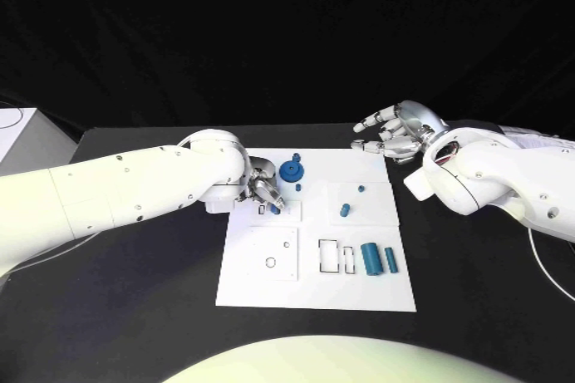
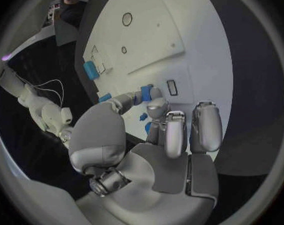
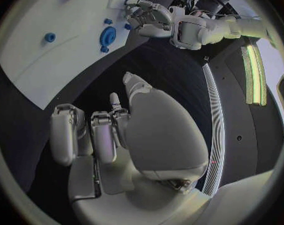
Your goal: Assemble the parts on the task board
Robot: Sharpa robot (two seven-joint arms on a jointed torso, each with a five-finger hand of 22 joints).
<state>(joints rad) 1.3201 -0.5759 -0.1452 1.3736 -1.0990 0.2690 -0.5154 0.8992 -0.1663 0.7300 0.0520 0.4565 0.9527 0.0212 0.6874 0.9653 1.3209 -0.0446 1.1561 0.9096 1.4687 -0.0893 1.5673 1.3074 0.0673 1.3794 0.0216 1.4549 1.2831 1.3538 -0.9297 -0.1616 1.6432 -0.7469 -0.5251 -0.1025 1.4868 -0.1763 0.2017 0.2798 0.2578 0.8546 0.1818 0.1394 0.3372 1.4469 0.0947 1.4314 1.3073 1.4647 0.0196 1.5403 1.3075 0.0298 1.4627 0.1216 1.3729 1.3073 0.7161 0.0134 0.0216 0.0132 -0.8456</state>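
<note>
Task board (image 1: 360,296) long axis runs away from robot; left hand (image 1: 263,186) fingers pinch blue part (image 2: 146,92); right hand (image 1: 395,130) empty, fingers apart.

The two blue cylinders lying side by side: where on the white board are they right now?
In the head view, the two blue cylinders lie near the white board's lower right corner, just right of two rectangular slots.

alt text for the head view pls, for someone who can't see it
A white task board lies on a black table, and the robot's left hand reaches over its upper left corner beside a blue gear-like part. The right hand hovers off the board's upper right corner, holding nothing. Two blue cylinders lie near the lower right.
</note>
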